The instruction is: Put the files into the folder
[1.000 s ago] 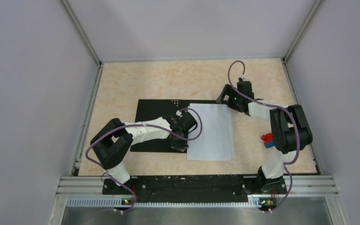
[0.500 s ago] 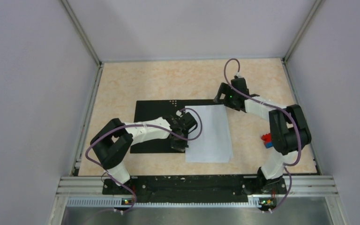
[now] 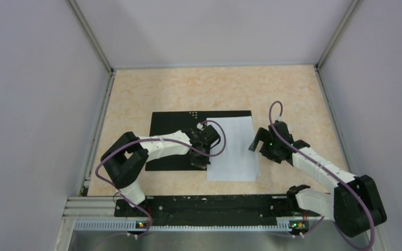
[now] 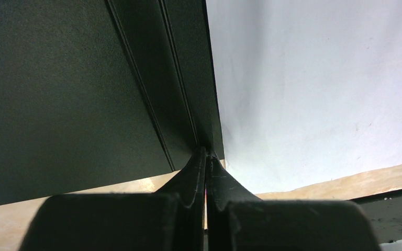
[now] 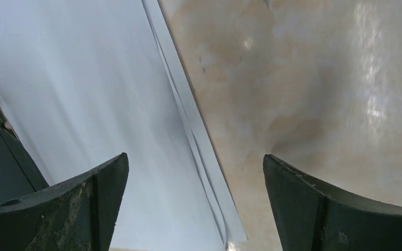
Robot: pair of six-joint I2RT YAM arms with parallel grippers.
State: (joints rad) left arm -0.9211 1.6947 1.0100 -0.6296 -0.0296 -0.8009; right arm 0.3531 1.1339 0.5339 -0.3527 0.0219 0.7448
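Black and pressed tight together, the left fingers (image 4: 205, 167) hold nothing; their joined tip rests on the ridged spine (image 4: 180, 78) of the open folder (image 3: 175, 133), at its near end, just beside the left edge of the paper (image 3: 236, 148), and appears to be pinning the folder down. The right fingers (image 3: 258, 143) stand spread as wide as they go, also empty, low over the paper's right edge: in the wrist view one finger (image 5: 78, 209) hangs above the white sheets and the other (image 5: 340, 209) above the bare bench (image 3: 188, 89), so that edge runs between them. I cannot tell whether either tip touches the sheets. From there outward, the paper lies on the right half of the folder's black inside, with its long axis running from the near side of the bench to the far side and its left edge along the spine. It sits a little askew, its near end reaching past the folder's near edge onto the bench, while a strip of black shows beyond its far end. The right arm is nearer the free edge, so squaring the sheets up probably falls to it, by a push toward the spine and away from the arms' bases; the stack is thin and its layers are slightly fanned, so it may slide unevenly.
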